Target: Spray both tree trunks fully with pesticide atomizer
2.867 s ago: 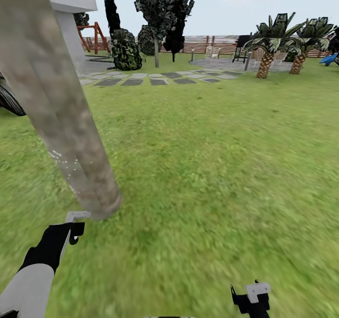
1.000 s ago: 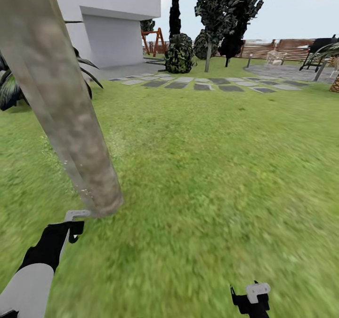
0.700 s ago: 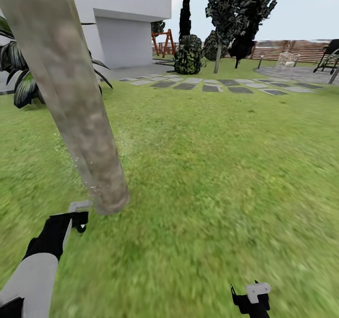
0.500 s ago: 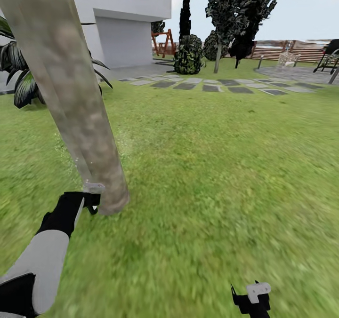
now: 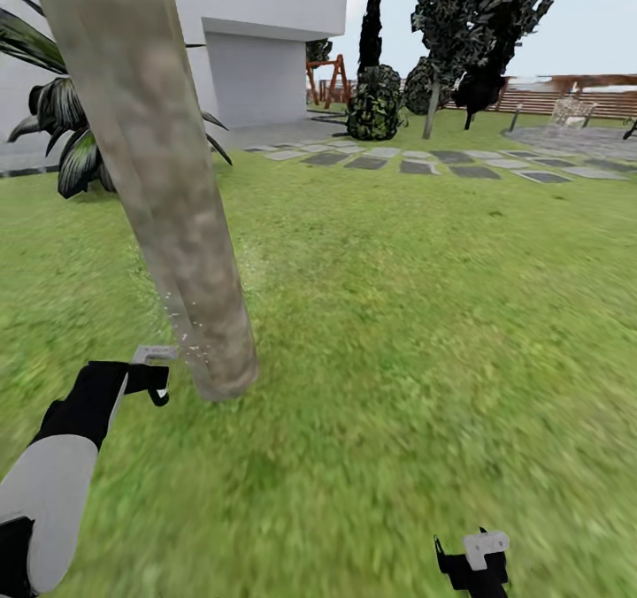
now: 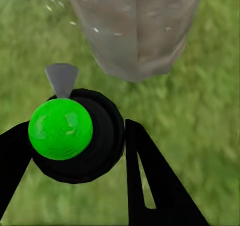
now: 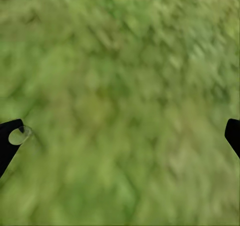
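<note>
One tree trunk [image 5: 168, 200] leans at ten o'clock on the lawn [image 5: 398, 315]. The left hand [image 6: 75, 151], at eight o'clock, is clenched around the pesticide atomizer [image 6: 65, 131], whose nozzle faces the trunk's base with white specks on the bark. The right hand [image 7: 120, 131], at five o'clock, is spread wide over grass.

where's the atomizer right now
In the left gripper, the atomizer sits low at the head view's left, nozzle beside the tree trunk base.

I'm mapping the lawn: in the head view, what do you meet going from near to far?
Right gripper → left gripper → tree trunk base → stepping stones → round bush → wooden fence.
</note>
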{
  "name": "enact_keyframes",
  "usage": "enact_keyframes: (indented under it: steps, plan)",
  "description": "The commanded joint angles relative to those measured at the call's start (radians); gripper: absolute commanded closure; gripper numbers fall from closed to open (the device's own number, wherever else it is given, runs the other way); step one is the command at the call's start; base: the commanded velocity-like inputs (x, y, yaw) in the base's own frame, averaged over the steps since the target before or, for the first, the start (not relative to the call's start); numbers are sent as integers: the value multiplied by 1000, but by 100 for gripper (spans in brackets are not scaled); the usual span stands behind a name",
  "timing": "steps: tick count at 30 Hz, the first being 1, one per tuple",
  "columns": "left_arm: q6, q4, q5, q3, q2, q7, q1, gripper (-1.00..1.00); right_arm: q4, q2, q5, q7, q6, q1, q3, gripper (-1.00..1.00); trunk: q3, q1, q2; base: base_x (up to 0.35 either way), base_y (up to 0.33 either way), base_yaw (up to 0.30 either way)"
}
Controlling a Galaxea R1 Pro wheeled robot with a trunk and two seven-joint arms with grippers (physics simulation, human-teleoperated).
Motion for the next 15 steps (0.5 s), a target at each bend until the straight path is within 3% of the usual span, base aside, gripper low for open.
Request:
enact_keyframes:
  steps: [1,7,11,15]
  plan:
    - [0,0,0,0,0,0,0,100,0,0,0,0,0,0,0,-100,0,0,0,273,150,209]
    - [1,0,1,0,-5,0,-1,100,0,0,0,0,0,0,0,-100,0,0,0,152,96,32]
    - [16,-2,2,0,-19,-1,-16,100,0,0,0,0,0,0,0,-100,0,0,0,4,2,204]
    - [60,-93,3,-29,-26,-5,-10,100,0,0,0,0,0,0,0,-100,0,0,0,-4,0,164]
